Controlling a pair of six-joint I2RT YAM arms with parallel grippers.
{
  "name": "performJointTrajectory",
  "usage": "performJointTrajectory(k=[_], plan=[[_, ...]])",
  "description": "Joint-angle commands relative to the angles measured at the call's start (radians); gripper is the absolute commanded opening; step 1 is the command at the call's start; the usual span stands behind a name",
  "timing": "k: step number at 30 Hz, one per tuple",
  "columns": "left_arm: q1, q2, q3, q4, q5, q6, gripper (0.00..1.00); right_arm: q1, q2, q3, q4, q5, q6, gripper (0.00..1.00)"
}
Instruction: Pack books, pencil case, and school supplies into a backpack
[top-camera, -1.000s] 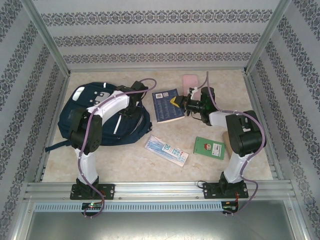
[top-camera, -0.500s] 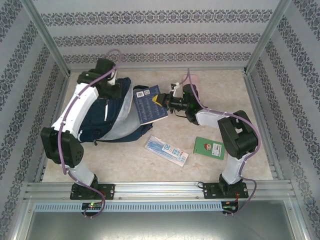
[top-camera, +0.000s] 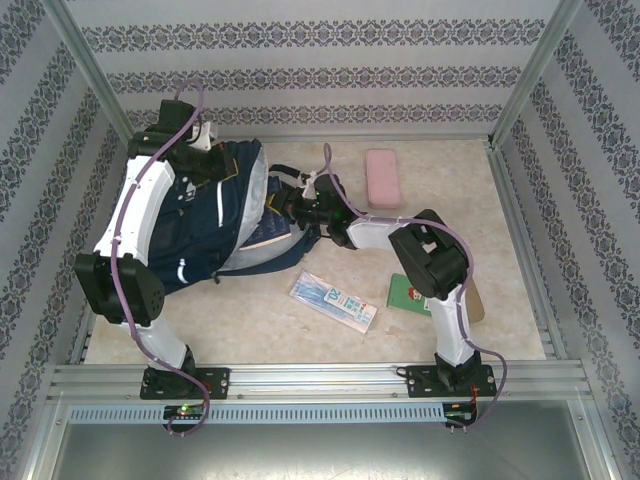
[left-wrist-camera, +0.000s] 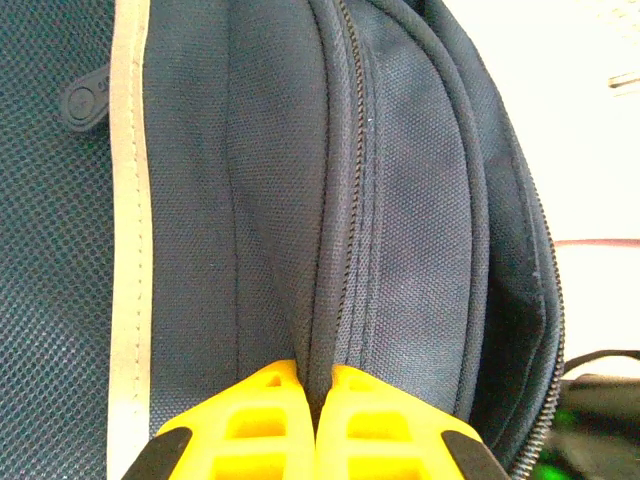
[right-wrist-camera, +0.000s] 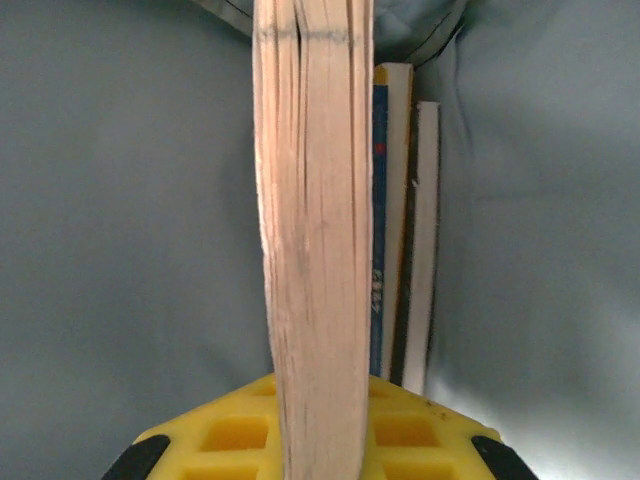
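The navy backpack (top-camera: 190, 235) lies at the left with its mouth held open toward the right. My left gripper (top-camera: 208, 160) is shut on a fold of its fabric by the zipper (left-wrist-camera: 318, 385). My right gripper (top-camera: 293, 205) reaches into the mouth, shut on a book seen edge-on (right-wrist-camera: 315, 230). Two more books (right-wrist-camera: 400, 200) stand behind it against the grey lining (right-wrist-camera: 130, 250). The pink pencil case (top-camera: 381, 178) lies at the back. The pale blue-white school supplies packet (top-camera: 333, 301) lies in front of the backpack. A small green book (top-camera: 408, 293) is partly under my right arm.
A tan flat edge (top-camera: 474, 300) pokes out to the right of my right arm's elbow. Metal frame rails (top-camera: 320, 378) and patterned walls close in the table on all sides. Bare tabletop (top-camera: 450, 190) lies right of the pencil case.
My left arm has lifted the backpack's upper edge toward the back, opening its mouth. My right arm has carried the dark blue book leftward off the table into that opening.
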Motion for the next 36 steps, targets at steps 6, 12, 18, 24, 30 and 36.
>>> performJointTrajectory(k=[6, 12, 18, 24, 30, 36], plan=[[-0.001, -0.021, 0.074, 0.167, 0.205, -0.115, 0.0, 0.082, 0.166, 0.235, 0.061, 0.168, 0.065, 0.0], [-0.001, -0.02, 0.054, 0.186, 0.22, -0.13, 0.0, 0.141, 0.312, 0.462, -0.074, 0.211, 0.038, 0.01], [0.0, -0.019, 0.053, 0.188, 0.22, -0.124, 0.0, 0.182, 0.361, 0.614, -0.315, 0.204, -0.076, 0.35], [0.016, -0.029, 0.049, 0.18, 0.221, -0.115, 0.0, 0.175, 0.268, 0.545, -0.452, 0.214, -0.197, 0.52], [0.038, -0.038, 0.048, 0.18, 0.228, -0.11, 0.0, 0.168, 0.178, 0.476, -0.534, 0.211, -0.275, 0.56], [0.046, -0.045, 0.033, 0.18, 0.24, -0.11, 0.0, 0.154, 0.132, 0.399, -0.514, 0.187, -0.28, 0.5]])
